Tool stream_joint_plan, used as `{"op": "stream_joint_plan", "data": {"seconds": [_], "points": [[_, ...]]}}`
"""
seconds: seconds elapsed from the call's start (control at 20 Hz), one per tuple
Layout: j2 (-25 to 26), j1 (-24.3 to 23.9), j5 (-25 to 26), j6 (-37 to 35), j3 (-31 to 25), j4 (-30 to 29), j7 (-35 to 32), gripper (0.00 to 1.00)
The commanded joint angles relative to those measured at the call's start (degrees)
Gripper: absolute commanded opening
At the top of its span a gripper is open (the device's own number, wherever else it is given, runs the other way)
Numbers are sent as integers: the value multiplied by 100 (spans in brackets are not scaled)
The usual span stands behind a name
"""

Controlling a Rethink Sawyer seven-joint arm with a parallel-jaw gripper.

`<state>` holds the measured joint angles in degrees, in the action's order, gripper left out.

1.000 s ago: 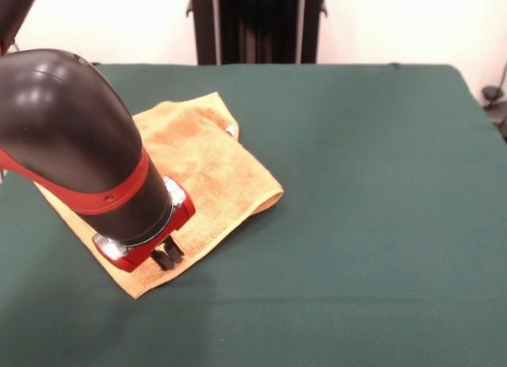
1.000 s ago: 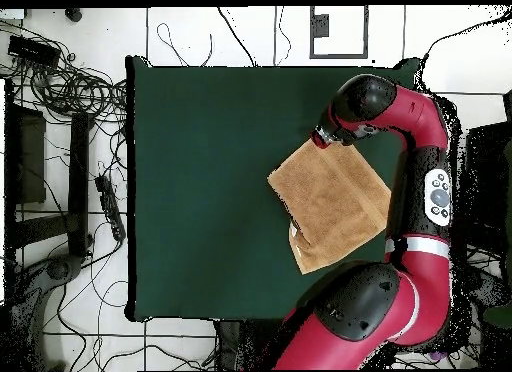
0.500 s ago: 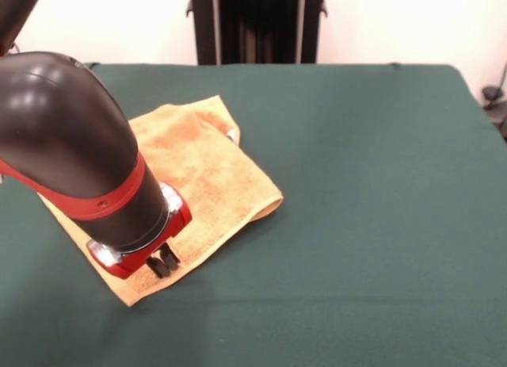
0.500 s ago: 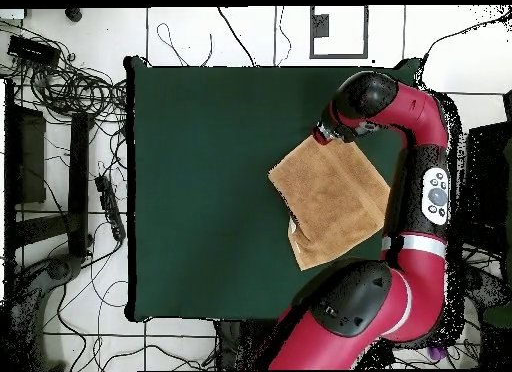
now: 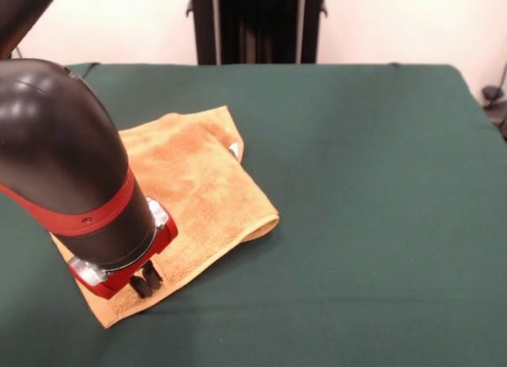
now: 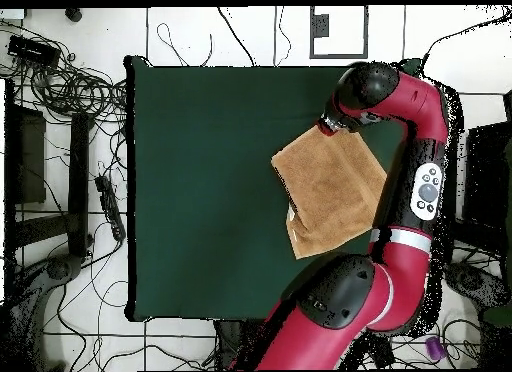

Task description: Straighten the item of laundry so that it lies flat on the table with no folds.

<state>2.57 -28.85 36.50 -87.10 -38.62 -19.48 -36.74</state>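
Front view: an orange-tan towel (image 5: 186, 193) lies on the green worktop (image 5: 372, 185), left of centre, its right edge doubled under. The gripper (image 5: 146, 281) presses the towel's near corner, jaws together on the cloth.

Overhead view: the gripper (image 6: 328, 127) sits at the towel's (image 6: 330, 188) top corner.

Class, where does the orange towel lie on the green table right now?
In the front view the towel lies on the left half of the table, with the gripper at its near corner.
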Motion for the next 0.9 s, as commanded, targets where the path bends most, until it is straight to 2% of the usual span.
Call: {"op": "stream_joint_plan", "data": {"seconds": [0.05, 0.3, 0.45, 0.6, 0.9], "points": [[238, 174, 1164, -456, -1301, 628, 2425, 0], [244, 58, 1990, -758, -2099, 779, 2699, 0], [244, -19, 2322, -808, -2423, 770, 2746, 0], [255, -107, 2484, -735, -2676, 714, 2756, 0], [201, -220, 2469, -547, -2719, 533, 2640, 0]]}}
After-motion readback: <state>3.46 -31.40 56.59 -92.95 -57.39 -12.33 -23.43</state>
